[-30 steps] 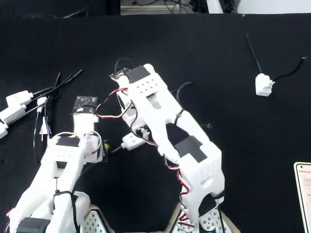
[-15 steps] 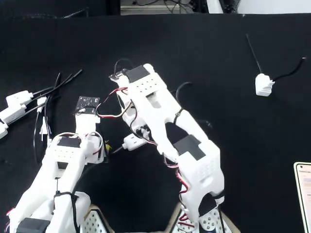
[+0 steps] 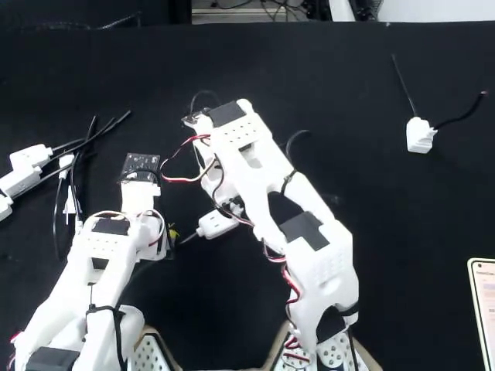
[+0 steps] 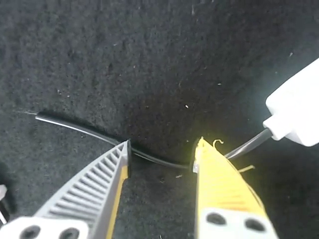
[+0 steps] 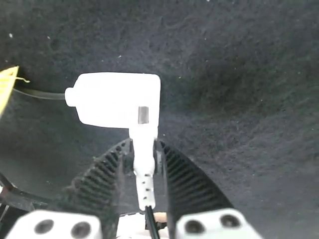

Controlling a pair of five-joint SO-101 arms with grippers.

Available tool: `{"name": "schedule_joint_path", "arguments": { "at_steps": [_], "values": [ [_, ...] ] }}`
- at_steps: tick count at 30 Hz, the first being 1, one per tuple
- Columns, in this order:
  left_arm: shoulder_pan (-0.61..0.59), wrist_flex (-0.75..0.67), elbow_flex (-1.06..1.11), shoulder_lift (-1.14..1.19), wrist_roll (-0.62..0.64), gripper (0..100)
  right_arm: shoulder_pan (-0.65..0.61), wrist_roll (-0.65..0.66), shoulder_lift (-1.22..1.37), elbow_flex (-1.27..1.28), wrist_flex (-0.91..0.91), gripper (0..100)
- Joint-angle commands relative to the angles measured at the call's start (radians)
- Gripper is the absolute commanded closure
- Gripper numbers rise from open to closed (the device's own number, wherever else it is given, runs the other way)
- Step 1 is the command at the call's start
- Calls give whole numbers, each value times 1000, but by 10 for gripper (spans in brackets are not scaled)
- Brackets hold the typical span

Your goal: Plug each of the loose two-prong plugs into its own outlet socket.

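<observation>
Black ribbed pads of the right gripper [image 5: 143, 147] are clamped on both sides of a slim white plug [image 5: 144, 174]. The plug points straight out past the fingertips.
- Plug's front end is held above the near edge of a white socket block [image 5: 117, 99] just beyond the tips, at a right angle to it. A grey metal prong shows over the block; the plug is not seated.
- A thin black cable [image 5: 40, 93] leaves the narrow end of the socket block, off to one side of the gripper.

Left gripper [image 4: 162, 148]: jaws apart, holding nothing, one grey and one yellow finger straddling that same thin cable, which lies flat on the black cloth between the tips. The socket block sits just beyond the yellow finger.

High view: right gripper [image 3: 226, 210] over the socket block, left gripper [image 3: 165, 233] close beside it on the cable side.

Farther out: a bunch of white plugs and black leads [image 3: 27, 162] well away beyond the left arm; a lone white socket [image 3: 420, 135] with its own lead, well apart on the right arm's far side.
</observation>
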Motion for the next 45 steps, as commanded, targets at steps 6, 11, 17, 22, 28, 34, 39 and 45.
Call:
{"name": "schedule_joint_path", "arguments": {
  "at_steps": [6,11,17,22,28,34,39,45],
  "values": [
    [15,-6,-5,-15,2,780,-18,5,-5,-24,34,988],
    [15,-6,-5,-15,2,780,-54,6,88,-61,31,988],
    [15,-6,-5,-15,2,780,-77,6,128,-119,31,988],
    [15,-6,-5,-15,2,780,-130,25,134,-133,29,988],
    [15,-5,-5,-15,2,780,-130,95,133,-131,31,988],
    [15,-5,-5,-15,2,780,-127,101,50,-4,31,988],
    [15,-5,-5,-15,2,780,-127,104,-128,147,29,988],
    [15,-5,-5,-15,2,780,-120,104,-249,219,29,988]
  ]
}}
